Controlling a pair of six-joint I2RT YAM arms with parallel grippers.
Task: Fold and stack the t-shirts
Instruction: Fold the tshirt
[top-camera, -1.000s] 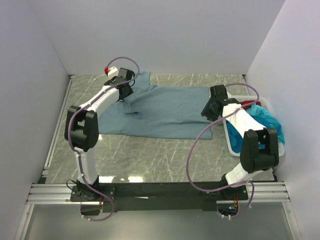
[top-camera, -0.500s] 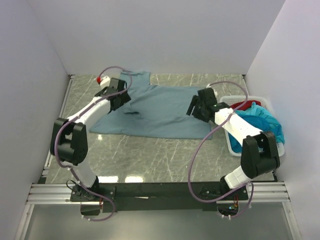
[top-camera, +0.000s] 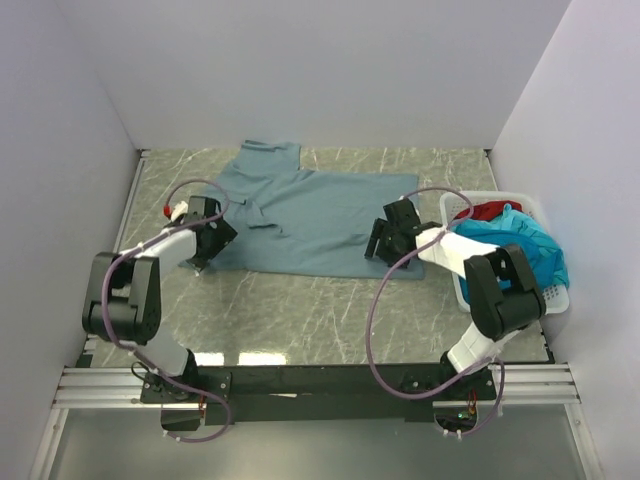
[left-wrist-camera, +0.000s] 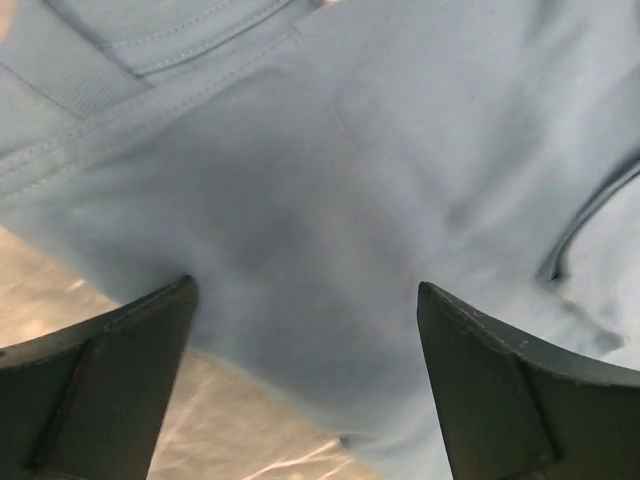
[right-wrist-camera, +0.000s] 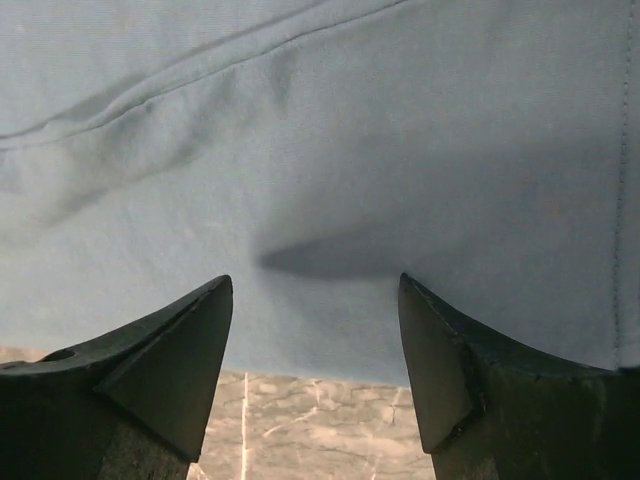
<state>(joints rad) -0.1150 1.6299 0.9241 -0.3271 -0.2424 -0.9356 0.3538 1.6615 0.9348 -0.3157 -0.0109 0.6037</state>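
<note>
Left gripper (left-wrist-camera: 305, 292): my jaws stand spread wide and grasp nothing. The dark fingers (left-wrist-camera: 100, 375) frame the near-left border of the large shirt, where a stitched band crosses the wrist view.
Right gripper (right-wrist-camera: 315, 285): released as well, with nothing between my fingertips (right-wrist-camera: 170, 350) but a view of flat cloth. It hangs over the shirt's near-right edge, with a strip of the table below. I cannot tell whether either gripper touches the fabric.
Grey-blue t-shirt (top-camera: 310, 215): lies spread nearly flat across the far middle of the table, between my two grippers. One part reaches toward the back wall on the left, and small wrinkles show near my left arm.
Turquoise t-shirt (top-camera: 525, 245): bundled in the basket and heaped above its rim.
Red t-shirt (top-camera: 490, 210): crumpled at the far end of the basket, touching the turquoise one.
Basket (top-camera: 462, 290): white plastic, against the right-hand wall, just beside my right arm.
Table (top-camera: 300, 310): grey-green marbled surface carrying the shirt and the basket.
</note>
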